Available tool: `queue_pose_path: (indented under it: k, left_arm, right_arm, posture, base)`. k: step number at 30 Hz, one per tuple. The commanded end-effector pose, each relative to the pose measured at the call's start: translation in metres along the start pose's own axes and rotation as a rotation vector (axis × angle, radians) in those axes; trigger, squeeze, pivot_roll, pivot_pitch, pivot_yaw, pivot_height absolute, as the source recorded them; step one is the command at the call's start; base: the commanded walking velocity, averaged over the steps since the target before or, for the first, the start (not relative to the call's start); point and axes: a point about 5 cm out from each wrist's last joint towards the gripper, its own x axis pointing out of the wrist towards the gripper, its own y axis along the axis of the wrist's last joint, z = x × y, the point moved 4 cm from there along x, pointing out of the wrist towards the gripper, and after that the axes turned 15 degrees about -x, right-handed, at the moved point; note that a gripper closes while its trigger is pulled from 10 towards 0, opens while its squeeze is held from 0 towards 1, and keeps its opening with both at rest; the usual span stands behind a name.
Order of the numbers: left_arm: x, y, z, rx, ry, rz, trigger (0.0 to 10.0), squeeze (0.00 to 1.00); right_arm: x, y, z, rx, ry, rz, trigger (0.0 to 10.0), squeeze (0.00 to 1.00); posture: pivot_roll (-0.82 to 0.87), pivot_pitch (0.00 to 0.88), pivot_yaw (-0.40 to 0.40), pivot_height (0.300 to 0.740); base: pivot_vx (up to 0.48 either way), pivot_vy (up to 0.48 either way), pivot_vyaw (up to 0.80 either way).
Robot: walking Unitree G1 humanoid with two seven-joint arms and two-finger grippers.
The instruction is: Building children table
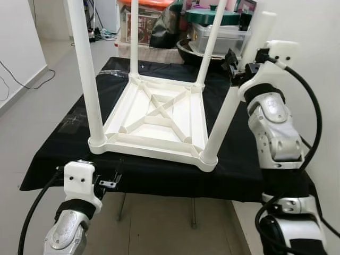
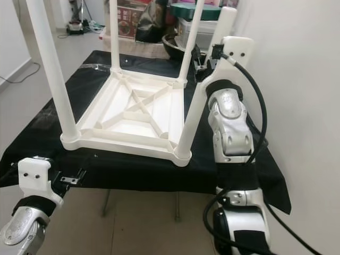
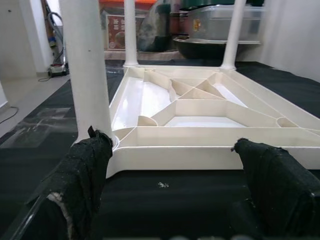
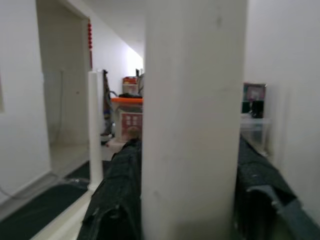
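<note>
The white plastic children's table [image 1: 156, 119] lies upside down on a black cloth [image 1: 69, 154] that covers a folding table [image 1: 125, 204], with its four round legs pointing up. All four legs stand in their corner sockets.

The right gripper [image 1: 237, 68] is up at the near right leg [image 1: 226, 119], and in the right wrist view its two black fingers [image 4: 117, 195] sit on either side of the leg, the jaws closed around it high on the shaft. The left gripper [image 3: 172, 197] hangs low at the near edge of the cloth, jaws wide and holding nothing, pointed at the near rim of the tabletop beside the near left leg [image 1: 85, 69].

The piece looks light and stiff, a thin ribbed shell with hollow tube legs. The plastic is smooth and glossy, so it is likely to slip in the padded fingers and to slide on the cloth if pushed sideways. A leg held high gives leverage for twisting it in; low near the socket would be firmer. The rim and the ribs underneath are the best places to steady it.
</note>
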Motion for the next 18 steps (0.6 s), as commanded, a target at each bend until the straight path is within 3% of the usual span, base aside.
queue_pose_path:
  k: [1, 5, 7, 9, 13, 18]
  left_arm:
    - [0.0, -0.005, 0.001, -0.016, -0.001, -0.011, 10.0, 0.0]
    - [0.001, -0.006, 0.001, -0.021, 0.0, -0.009, 10.0, 0.0]
    - [0.001, -0.006, 0.001, -0.021, 0.0, -0.009, 10.0, 0.0]
    - [0.001, -0.006, 0.002, -0.021, 0.001, -0.007, 10.0, 0.0]
    - [0.002, -0.006, 0.002, -0.02, 0.002, -0.007, 10.0, 0.0]
    - [0.002, -0.006, 0.002, -0.018, 0.002, -0.007, 10.0, 0.0]
  right_arm:
    - [0.003, -0.006, 0.006, -0.025, 0.009, -0.041, 0.0, 0.0]
    - [0.008, -0.037, 0.013, 0.105, 0.03, -0.248, 0.0, 0.0]
    - [0.008, -0.037, 0.013, 0.105, 0.03, -0.248, 0.0, 0.0]
    - [0.012, -0.051, 0.014, 0.192, 0.024, -0.331, 0.0, 0.0]
    - [0.019, -0.069, 0.011, 0.267, 0.025, -0.431, 0.0, 0.0]
    - [0.025, -0.078, 0.003, 0.277, 0.036, -0.472, 0.0, 0.0]
  posture:
    - [0.08, 0.0, -0.15, 0.74]
    - [0.08, 0.0, -0.153, 0.74]
    - [0.08, 0.0, -0.153, 0.74]
    - [0.09, 0.0, -0.159, 0.74]
    - [0.09, 0.0, -0.16, 0.74]
    - [0.11, 0.0, -0.17, 0.74]
  base:
    - [0.0, 0.0, 0.0]
    - [0.0, 0.0, 0.0]
    - [0.0, 0.0, 0.0]
    - [0.0, 0.0, 0.0]
    - [0.0, 0.0, 0.0]
    - [0.0, 0.0, 0.0]
